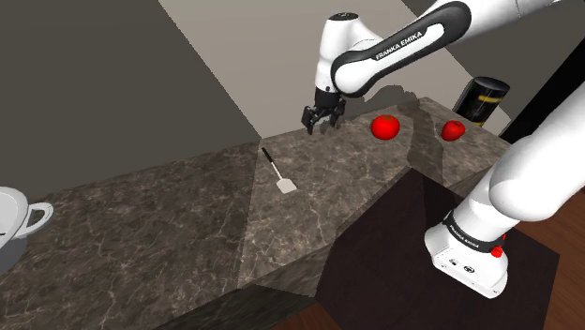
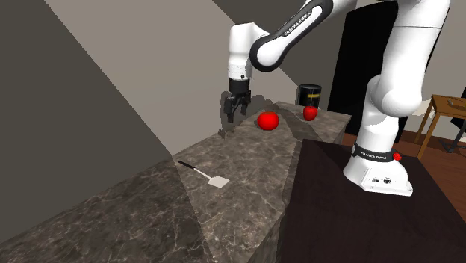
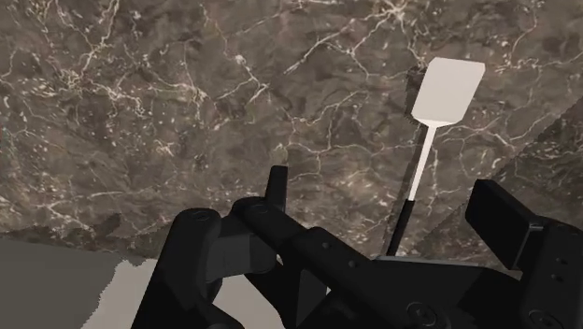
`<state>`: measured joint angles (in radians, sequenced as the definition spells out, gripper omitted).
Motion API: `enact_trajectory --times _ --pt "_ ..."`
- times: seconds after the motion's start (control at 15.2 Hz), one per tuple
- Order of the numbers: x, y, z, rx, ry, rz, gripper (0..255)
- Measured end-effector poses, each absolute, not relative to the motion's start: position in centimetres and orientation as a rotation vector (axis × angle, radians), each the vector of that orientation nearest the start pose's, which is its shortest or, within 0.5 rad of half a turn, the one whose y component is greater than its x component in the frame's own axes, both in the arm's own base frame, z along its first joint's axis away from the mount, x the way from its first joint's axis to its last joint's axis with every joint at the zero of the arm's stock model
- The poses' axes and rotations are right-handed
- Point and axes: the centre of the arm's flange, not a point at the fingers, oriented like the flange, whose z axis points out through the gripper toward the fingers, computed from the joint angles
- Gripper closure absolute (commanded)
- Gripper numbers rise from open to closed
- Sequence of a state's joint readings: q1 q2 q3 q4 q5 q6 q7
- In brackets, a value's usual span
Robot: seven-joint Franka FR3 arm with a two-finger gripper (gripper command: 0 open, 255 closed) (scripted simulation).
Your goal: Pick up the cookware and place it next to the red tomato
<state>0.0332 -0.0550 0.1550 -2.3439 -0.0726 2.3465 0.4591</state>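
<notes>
Counter (image 1: 169, 234) of dark, white-veined stone carries the things, told here from its near end to its far one. The white stand (image 1: 467, 251) sits on a dark box (image 1: 394, 277) beside the counter's front edge. At the near end, a pale pot (image 1: 13, 223) with a loop handle is cut off by the shoulder view's left border.

About midway along the counter the spatula (image 1: 279, 172) lies flat. Its thin black handle points to the back edge by the wall (image 1: 141, 84), and its white blade points toward the middle of the top.

Toward the far end, the red tomato (image 1: 384, 127) rests midway across the counter's width. A smaller red fruit (image 1: 453, 130) sits apart from it, nearer the front edge. A black canister (image 1: 483, 99) stands at the far corner, just behind that fruit. The shadow of the arm (image 1: 398, 42) falls on the stone beside the tomato.

The pincer (image 1: 322, 118) hangs above the back edge, clear of the stone. Along the counter's length it is between the spatula and the red tomato. Its two fingers (image 3: 500, 215) stand wide apart and clasp nothing. In the wrist view the spatula (image 3: 447, 89) lies well beyond the fingertips, blade farthest. Its handle runs back toward the gap between them and touches neither.
</notes>
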Motion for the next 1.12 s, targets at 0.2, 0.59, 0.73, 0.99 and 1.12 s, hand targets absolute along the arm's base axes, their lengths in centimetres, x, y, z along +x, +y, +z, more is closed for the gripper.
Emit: enact_trajectory --times 0.2,0.59,0.73,0.99,1.12 --pt "51.5 10.4 32.8 -3.154 0.366 -0.115 0" --pt "56.2 13.2 26.9 -3.14 0.395 -0.111 0" --pt "57.7 14.2 24.8 -3.136 0.403 -0.109 0" --pt "60.5 16.0 20.5 -3.126 0.423 -0.106 0" --pt "61.7 16.7 18.6 -3.122 0.434 -0.105 0"
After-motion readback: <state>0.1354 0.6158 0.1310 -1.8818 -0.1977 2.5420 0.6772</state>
